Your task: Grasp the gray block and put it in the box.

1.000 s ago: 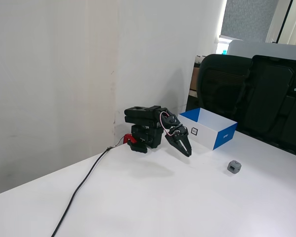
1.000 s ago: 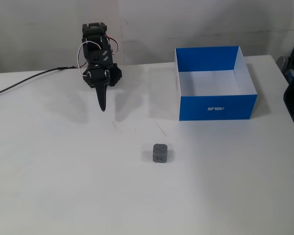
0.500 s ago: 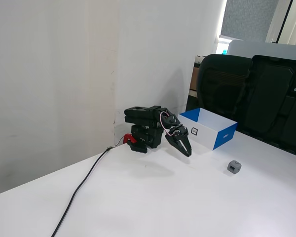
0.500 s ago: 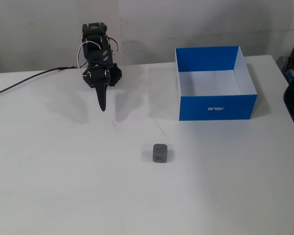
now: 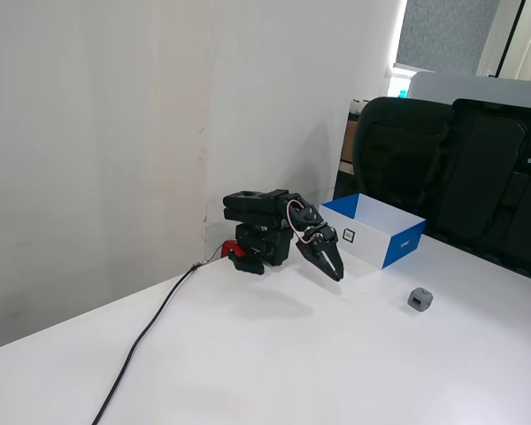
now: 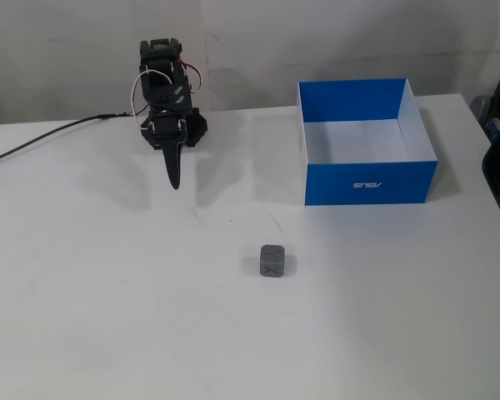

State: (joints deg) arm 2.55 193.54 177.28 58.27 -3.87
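The gray block (image 6: 272, 261) is a small cube with a dark mark on its face. It lies on the white table, in front of the box in both fixed views (image 5: 420, 300). The box (image 6: 369, 182) has blue and white sides, inside and out, and looks empty; in a fixed view its white side (image 5: 358, 241) bears a small black square mark. My gripper (image 6: 175, 182) hangs low over the table with its jaws together, far left of the block and holding nothing (image 5: 336, 273).
A black cable (image 5: 150, 336) runs from the arm's base across the table toward the front left edge. A black office chair (image 5: 398, 159) stands behind the table, behind the box. A white wall closes the side behind the arm.
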